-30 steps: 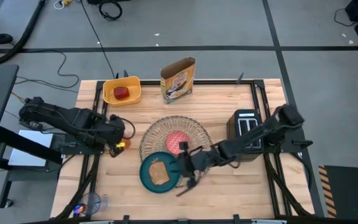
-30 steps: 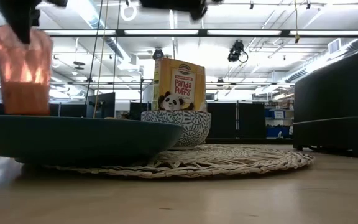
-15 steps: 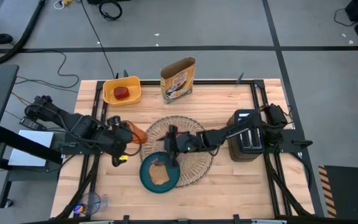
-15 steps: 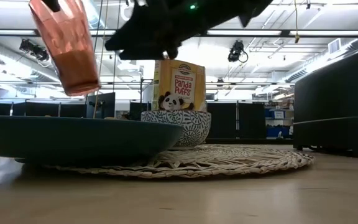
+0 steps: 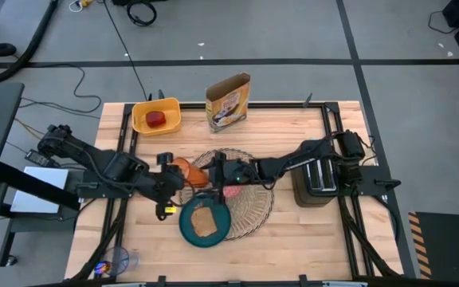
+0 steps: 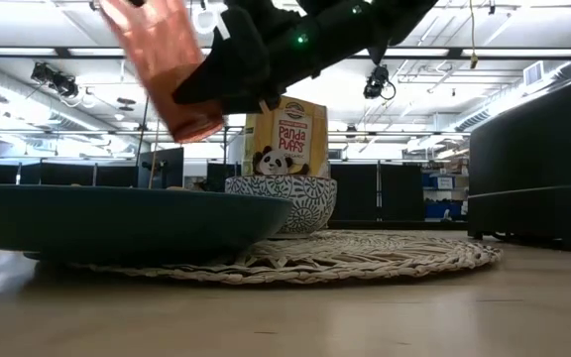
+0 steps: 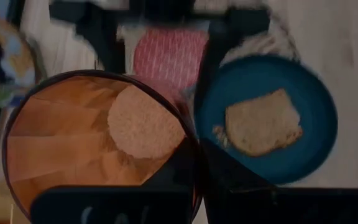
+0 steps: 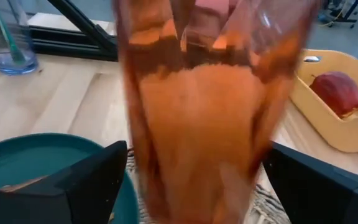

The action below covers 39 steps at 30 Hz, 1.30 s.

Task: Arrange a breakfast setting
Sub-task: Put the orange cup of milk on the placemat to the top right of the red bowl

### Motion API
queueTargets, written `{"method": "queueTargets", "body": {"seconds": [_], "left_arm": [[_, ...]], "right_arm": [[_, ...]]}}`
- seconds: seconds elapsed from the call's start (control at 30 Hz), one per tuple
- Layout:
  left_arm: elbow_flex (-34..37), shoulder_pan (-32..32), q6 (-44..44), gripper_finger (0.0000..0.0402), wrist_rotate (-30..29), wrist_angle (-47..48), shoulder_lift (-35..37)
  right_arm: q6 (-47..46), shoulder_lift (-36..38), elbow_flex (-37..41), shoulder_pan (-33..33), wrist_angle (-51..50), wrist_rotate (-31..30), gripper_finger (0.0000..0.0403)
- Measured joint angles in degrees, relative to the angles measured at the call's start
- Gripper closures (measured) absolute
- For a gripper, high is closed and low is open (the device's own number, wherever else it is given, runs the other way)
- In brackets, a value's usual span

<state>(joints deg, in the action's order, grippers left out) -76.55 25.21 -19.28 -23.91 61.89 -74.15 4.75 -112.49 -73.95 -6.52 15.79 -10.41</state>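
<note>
The translucent orange cup [image 5: 188, 171] hangs tilted over the left edge of the woven straw placemat [image 5: 249, 209]; my left gripper [image 5: 174, 171] is shut on it. My right gripper [image 5: 212, 172] reaches in level from the table's right. It is open, with its fingers [image 8: 86, 180] on either side of the cup's lower body [image 8: 204, 124]. The teal plate [image 5: 188, 231] with toast [image 5: 205, 222] rests on the mat's near left part. The red bowl [image 5: 231, 191] sits at the mat's middle. A red apple [image 5: 157, 119] lies in the yellow bin. The blue spoon is out of view. My left gripper pinches the cup's rim [image 7: 190, 163] on one side, the wall between its fingers. It comes from above, slanting down from the table's left. The cup hangs below the fingers, clear of the table and tipped [image 6: 171, 69]. My right gripper: whether its fingers touch the cup, I cannot tell.
A cereal box [image 5: 228, 101] stands at the far middle, beside the yellow bin [image 5: 170, 110]. The black toaster [image 5: 317, 171] stands on the right under my right arm. A clear glass [image 5: 116, 259] stands at the near left corner.
My left gripper has carried the cup toward the table's right, to the mat's left edge, and the cup has tipped from upright to slanted. My right gripper has gone from beside the plate toward the far left, across the mat, up to the cup.
</note>
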Motion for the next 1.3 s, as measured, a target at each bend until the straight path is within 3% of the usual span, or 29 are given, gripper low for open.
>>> {"method": "queueTargets", "body": {"seconds": [0.3,0.5,0.8,1.1,1.3], "left_arm": [[-0.02,-4.43,7.40,0.0387,2.57,-5.44,-2.48],[0.00,-6.53,9.96,0.0387,4.30,-7.24,-3.70],[0.00,-7.40,9.68,0.0387,5.43,-7.49,-3.85],[-0.04,-7.38,9.54,0.0335,5.22,-9.73,-3.25],[-0.02,-6.97,9.18,0.0280,5.91,-9.69,1.40]], "right_arm": [[3.03,0.04,0.04,1.49,-1.00,3.39,0.0027],[1.36,0.09,0.00,2.03,-8.13,4.46,0.0032],[0.40,0.09,0.09,2.05,-6.89,3.87,0.0079],[-0.13,0.07,0.11,0.76,-4.80,-0.14,0.0079],[-0.87,2.03,1.62,0.22,-4.09,-1.23,0.0079]]}}
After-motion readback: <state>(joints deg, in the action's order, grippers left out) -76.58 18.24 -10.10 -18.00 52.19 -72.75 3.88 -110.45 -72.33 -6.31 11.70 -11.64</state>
